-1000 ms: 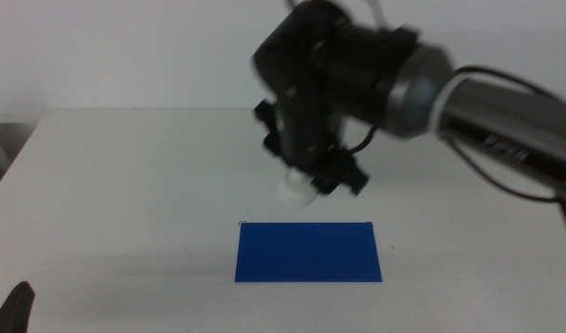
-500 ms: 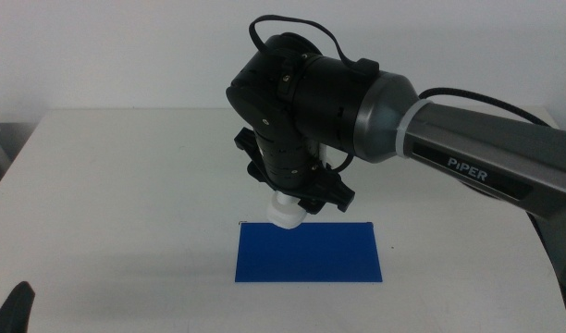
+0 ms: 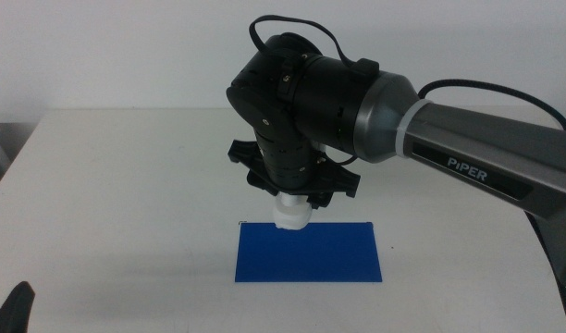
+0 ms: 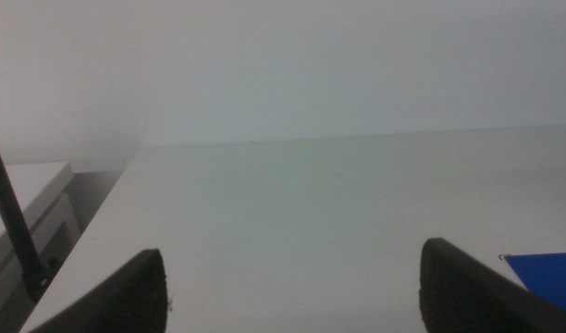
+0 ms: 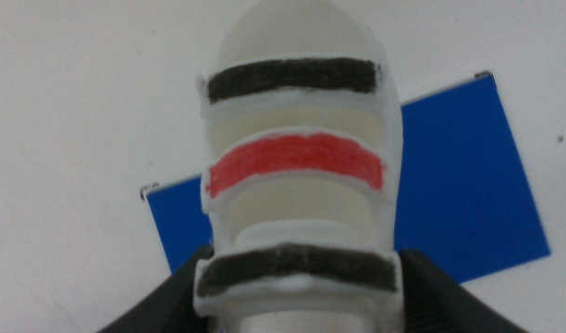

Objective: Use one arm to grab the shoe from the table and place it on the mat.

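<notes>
— Where the table (image 3: 116,185) comes closest to us, what do we see?

— We see only the tip of the left gripper (image 3: 13,310) at the bottom edge of the middle view, waiting well away from the work. From its own wrist camera we see its two dark jaws standing wide apart with nothing between them, and a corner of the mat (image 4: 547,277) off to one side.

— And beyond that?

— We find the mat (image 3: 308,252) lying flat on the table, dark blue. Above its far edge we see the right gripper (image 3: 297,190) pointing down, clamped on the shoe (image 3: 290,211), whose white end hangs below the jaws over the mat's far edge, just left of its middle.

— Do we see the shoe better anywhere?

— From the right wrist we do: the shoe (image 5: 297,157) sits between the jaws, two black straps and a red one across it, with the mat (image 5: 468,185) behind it.

— Farthest back?

— We see the arm (image 3: 486,162) reaching in from the right.
</notes>
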`<state>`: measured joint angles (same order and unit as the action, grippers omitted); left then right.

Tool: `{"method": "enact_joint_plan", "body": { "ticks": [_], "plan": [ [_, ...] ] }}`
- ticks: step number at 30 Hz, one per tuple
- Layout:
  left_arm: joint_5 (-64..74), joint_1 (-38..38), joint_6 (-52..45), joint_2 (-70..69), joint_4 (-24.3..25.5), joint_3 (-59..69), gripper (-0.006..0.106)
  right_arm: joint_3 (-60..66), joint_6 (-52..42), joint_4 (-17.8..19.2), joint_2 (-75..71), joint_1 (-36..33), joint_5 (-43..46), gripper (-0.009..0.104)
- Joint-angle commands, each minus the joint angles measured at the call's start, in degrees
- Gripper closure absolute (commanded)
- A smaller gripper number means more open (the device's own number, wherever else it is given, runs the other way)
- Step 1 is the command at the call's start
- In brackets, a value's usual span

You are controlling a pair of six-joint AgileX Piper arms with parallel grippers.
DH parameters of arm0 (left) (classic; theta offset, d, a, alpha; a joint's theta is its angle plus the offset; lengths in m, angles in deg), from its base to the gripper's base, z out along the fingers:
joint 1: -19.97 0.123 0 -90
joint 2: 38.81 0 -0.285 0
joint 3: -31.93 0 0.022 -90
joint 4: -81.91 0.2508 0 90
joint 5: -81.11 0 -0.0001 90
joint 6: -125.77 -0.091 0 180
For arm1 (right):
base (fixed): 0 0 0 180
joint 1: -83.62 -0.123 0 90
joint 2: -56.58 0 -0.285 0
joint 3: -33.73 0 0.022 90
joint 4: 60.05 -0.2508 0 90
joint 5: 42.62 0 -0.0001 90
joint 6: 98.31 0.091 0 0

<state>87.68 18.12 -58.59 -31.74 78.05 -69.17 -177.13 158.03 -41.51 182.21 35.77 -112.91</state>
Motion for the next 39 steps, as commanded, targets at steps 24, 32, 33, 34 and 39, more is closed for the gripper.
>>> {"method": "enact_joint_plan", "body": {
  "ticks": [24, 32, 33, 34, 39],
  "plan": [
    [-4.7, -0.2, 0.3, -0.8, -0.5, 0.4, 0.007, -1.3, -76.3, 6.3, -3.8, 0.1, -3.3, 0.098],
    [-4.7, -0.2, 0.3, -0.8, -0.5, 0.4, 0.007, -1.3, -95.2, -5.1, -3.8, 2.2, -3.0, 0.098],
    [-4.7, -0.2, 0.3, -0.8, -0.5, 0.4, 0.007, -1.3, -95.9, -6.9, -3.8, 2.8, -2.8, 0.098],
    [-4.7, -0.2, 0.3, -0.8, -0.5, 0.4, 0.007, -1.3, -96.6, -8.1, -3.8, 3.2, -2.8, 0.098],
    [-4.7, -0.2, 0.3, -0.8, -0.5, 0.4, 0.007, -1.3, -101.8, -11.5, -3.8, 5.8, -1.7, 0.098]
  ]
}}
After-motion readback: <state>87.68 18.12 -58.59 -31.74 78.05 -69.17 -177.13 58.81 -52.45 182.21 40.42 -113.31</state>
